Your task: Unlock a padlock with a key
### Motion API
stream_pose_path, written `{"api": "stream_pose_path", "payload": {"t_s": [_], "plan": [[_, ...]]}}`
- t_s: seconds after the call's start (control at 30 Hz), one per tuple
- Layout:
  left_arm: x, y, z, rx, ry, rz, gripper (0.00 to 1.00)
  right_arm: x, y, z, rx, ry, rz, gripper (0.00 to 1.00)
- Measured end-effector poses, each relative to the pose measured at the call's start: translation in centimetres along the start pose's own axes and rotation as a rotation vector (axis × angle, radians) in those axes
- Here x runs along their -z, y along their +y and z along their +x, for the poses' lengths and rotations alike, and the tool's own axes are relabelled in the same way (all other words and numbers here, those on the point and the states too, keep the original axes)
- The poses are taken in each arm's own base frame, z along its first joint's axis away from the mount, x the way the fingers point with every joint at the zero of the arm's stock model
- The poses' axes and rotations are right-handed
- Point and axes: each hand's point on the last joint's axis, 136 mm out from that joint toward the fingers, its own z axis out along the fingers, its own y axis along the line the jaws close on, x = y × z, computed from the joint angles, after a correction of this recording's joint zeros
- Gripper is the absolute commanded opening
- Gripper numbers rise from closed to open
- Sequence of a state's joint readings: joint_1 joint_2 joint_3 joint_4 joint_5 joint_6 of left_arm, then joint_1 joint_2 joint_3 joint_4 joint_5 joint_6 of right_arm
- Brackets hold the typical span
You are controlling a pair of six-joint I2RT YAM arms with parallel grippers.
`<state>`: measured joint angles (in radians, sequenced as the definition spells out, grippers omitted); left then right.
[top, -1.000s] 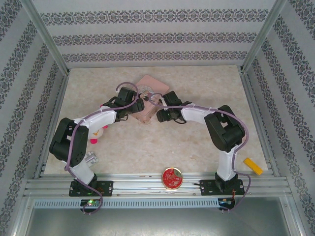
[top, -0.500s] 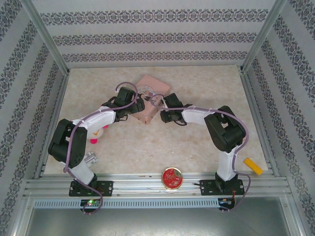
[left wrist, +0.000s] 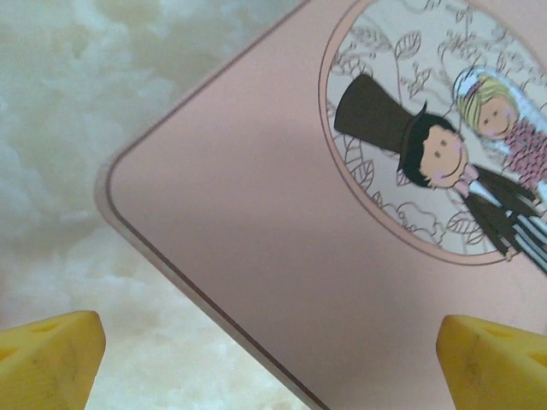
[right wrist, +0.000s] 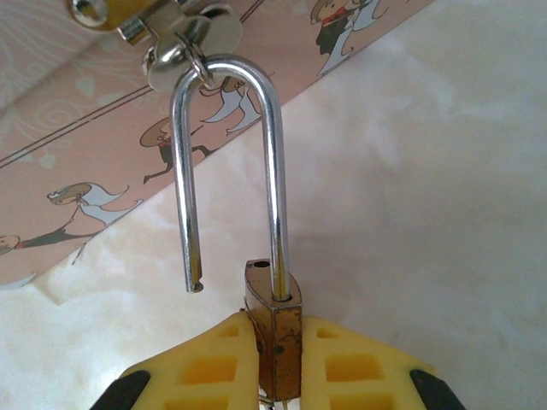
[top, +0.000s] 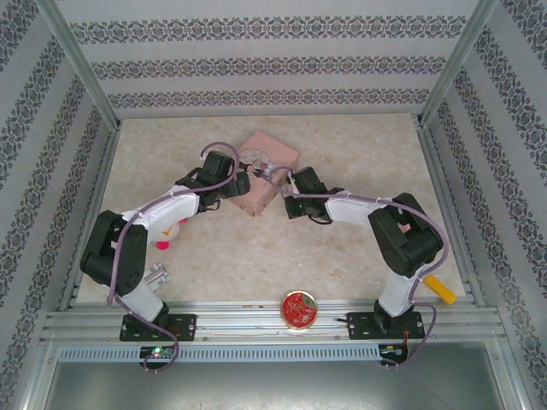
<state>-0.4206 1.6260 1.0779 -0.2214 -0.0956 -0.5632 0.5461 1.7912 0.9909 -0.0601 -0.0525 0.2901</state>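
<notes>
At the left of the tabletop (top: 342,256), a small pink and white toy (top: 171,232) lies beside the left arm. The left claw (left wrist: 273,359) is spread wide and holds nothing. Its yellow fingertips (left wrist: 47,359) hover well apart over the near corner of the pink box (left wrist: 282,256), whose lid carries a cartoon picture of a bride and groom.

The box sits toward the far middle of the tabletop, between the two claws. On its right side hangs the padlock (right wrist: 278,342). The silvery shackle (right wrist: 231,162) hooks through a small metal ring (right wrist: 192,47) on the box's clasp. One leg of the shackle stays seated in the brass body; the other hangs free beside it, out of its hole.

The right claw (right wrist: 278,367) pinches the brass body of the padlock, with a yellow pad (right wrist: 214,359) pressed against each side.

At the near edge, a round red tin (top: 299,309) sits on the rail between the arm bases. A yellow block (top: 444,289) lies at the near right.
</notes>
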Motion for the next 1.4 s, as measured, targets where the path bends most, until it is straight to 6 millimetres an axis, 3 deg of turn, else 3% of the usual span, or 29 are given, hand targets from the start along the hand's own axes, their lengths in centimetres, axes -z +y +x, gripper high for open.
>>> {"api": "stream_pose_path", "payload": {"t_s": [0.17, 0.3, 0.53, 0.77, 1.17, 1.4], "plan": [[2.6, -2.1, -0.9, -0.102, -0.084, 0.010, 0.99, 1.5, 0.4, 1.0, -0.050, 0.001, -0.032, 0.00], [4.1, -4.5, -0.3, -0.223, -0.131, 0.019, 0.99, 2.6, 1.0, 2.5, -0.116, 0.011, -0.064, 0.00], [4.8, -7.5, 1.1, -0.350, -0.150, 0.059, 0.99, 3.4, 2.2, 5.1, -0.261, 0.015, -0.137, 0.00], [4.0, -9.4, 3.0, -0.432, -0.133, 0.095, 0.99, 3.9, 3.2, 6.9, -0.384, 0.012, -0.196, 0.00], [1.9, -7.9, 6.2, -0.562, -0.084, 0.003, 0.99, 4.4, 2.7, 6.5, -0.517, -0.033, -0.240, 0.00], [1.9, -8.0, 6.2, -0.561, -0.086, 0.008, 0.99, 4.1, 2.5, 6.5, -0.530, -0.046, -0.245, 0.00]]}}
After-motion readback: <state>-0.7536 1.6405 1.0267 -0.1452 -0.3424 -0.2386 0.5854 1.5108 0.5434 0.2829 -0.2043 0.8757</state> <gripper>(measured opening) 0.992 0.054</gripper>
